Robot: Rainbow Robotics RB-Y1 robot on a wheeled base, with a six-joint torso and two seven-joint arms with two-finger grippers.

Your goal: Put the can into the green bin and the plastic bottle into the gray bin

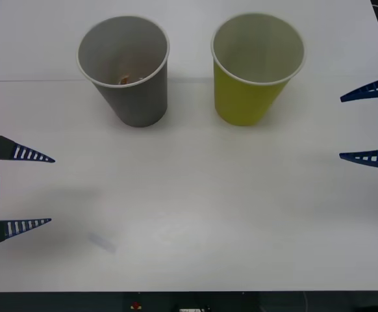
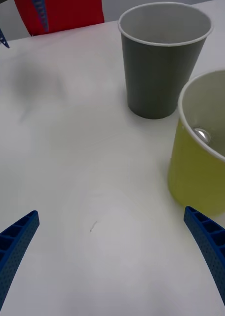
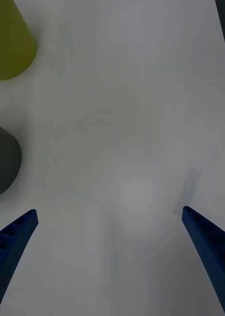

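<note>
Can (image 2: 202, 134): silver top glints inside green bin (image 1: 254, 97), upper right; done.
Gray bin (image 1: 134, 91): upper left, something small inside.
Left gripper (image 1: 33, 190): spread, lower left edge.
Right gripper (image 1: 371, 123): spread, right edge, moving.

The gray bin (image 1: 125, 68) and green bin (image 1: 257, 65) look like matt paper with smooth rolled rims; the table (image 1: 195, 208) is smooth and matt white; the can (image 2: 203, 134) shows shiny metal.

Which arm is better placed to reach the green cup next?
Right, most likely. The green cup stands on the robot's right, nearer the open right gripper. The open left gripper sits across the table, on the gray cup's side.
</note>
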